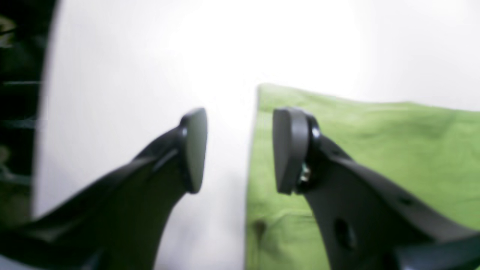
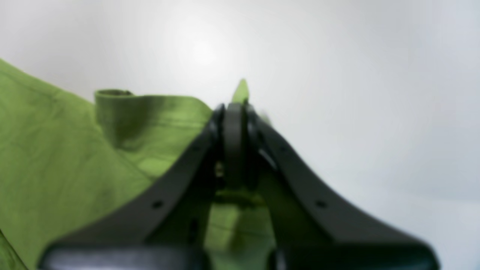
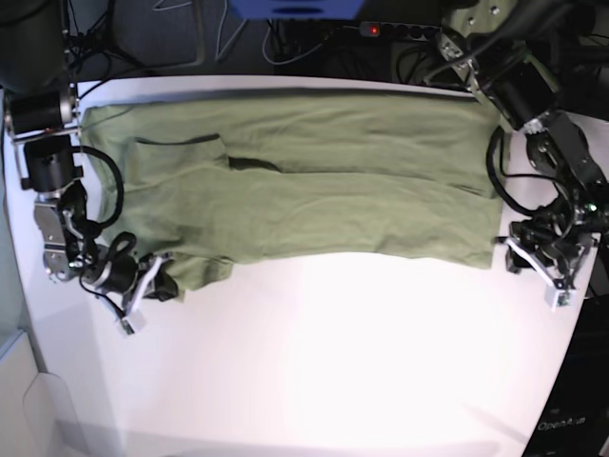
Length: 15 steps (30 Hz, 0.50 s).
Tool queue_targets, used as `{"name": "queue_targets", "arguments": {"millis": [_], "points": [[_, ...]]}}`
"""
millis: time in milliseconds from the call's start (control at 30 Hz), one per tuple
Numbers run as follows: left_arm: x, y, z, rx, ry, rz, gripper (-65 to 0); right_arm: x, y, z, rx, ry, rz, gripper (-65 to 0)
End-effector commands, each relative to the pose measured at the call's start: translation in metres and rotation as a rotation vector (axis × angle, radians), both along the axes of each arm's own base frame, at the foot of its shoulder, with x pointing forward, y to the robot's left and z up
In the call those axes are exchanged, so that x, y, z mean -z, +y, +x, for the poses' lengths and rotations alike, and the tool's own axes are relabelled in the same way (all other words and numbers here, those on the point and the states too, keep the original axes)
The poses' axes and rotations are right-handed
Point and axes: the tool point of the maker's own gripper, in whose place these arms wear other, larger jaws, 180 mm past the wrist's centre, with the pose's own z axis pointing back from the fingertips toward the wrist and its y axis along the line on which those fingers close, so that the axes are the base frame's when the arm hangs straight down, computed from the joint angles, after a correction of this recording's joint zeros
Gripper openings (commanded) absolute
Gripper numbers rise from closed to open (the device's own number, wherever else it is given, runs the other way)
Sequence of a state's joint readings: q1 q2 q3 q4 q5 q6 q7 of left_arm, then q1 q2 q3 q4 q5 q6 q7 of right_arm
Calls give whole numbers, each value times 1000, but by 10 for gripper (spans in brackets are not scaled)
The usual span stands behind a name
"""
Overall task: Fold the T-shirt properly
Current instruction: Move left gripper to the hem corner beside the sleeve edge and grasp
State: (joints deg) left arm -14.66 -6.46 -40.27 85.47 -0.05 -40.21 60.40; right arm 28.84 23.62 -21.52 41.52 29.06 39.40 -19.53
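Note:
The green T-shirt (image 3: pixel 314 190) lies spread across the far half of the white table (image 3: pixel 333 362), folded over lengthwise, its lower edge running left to right. My left gripper (image 3: pixel 504 255) sits at the shirt's right-hand corner. In the left wrist view the left gripper (image 1: pixel 240 150) is open with white table and a strip of the T-shirt between its fingers, and the T-shirt (image 1: pixel 375 157) edge lies just beside one pad (image 1: pixel 287 150). My right gripper (image 3: pixel 169 284) is at the shirt's lower left corner. Up close the right gripper (image 2: pixel 234 112) is shut on a pinch of T-shirt (image 2: pixel 67 161) cloth that pokes out above the tips.
Cables and a power strip (image 3: pixel 381 29) lie behind the table's far edge. Arm bases stand at the left (image 3: pixel 43 143) and upper right (image 3: pixel 514 76). A dark area (image 1: pixel 18 112) borders the table's edge in the left wrist view.

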Motion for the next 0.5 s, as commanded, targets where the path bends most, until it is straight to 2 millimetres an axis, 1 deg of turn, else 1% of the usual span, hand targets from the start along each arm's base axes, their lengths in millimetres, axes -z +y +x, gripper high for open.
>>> {"name": "queue_targets", "arguments": {"millis": [0,100,233,300,467], "points": [[-14,1,17,0,-62,-10,-370,-22,-4,17,9,-64,13,-641],[7,-6,26,3,-51,-88,-370,-22,-4,17,9,-64,13,-641],[26,-9,30,1,-39,-145,-371,-22,-6,17,10,-64,11,-641],[32,-12,31,-1,-44,-166,-371,-23,-7,17,11,-64,9,-643],[35,-5,33,-77,-67,-187,-371,-23,-7,17,11,-64,9,-643]]}}
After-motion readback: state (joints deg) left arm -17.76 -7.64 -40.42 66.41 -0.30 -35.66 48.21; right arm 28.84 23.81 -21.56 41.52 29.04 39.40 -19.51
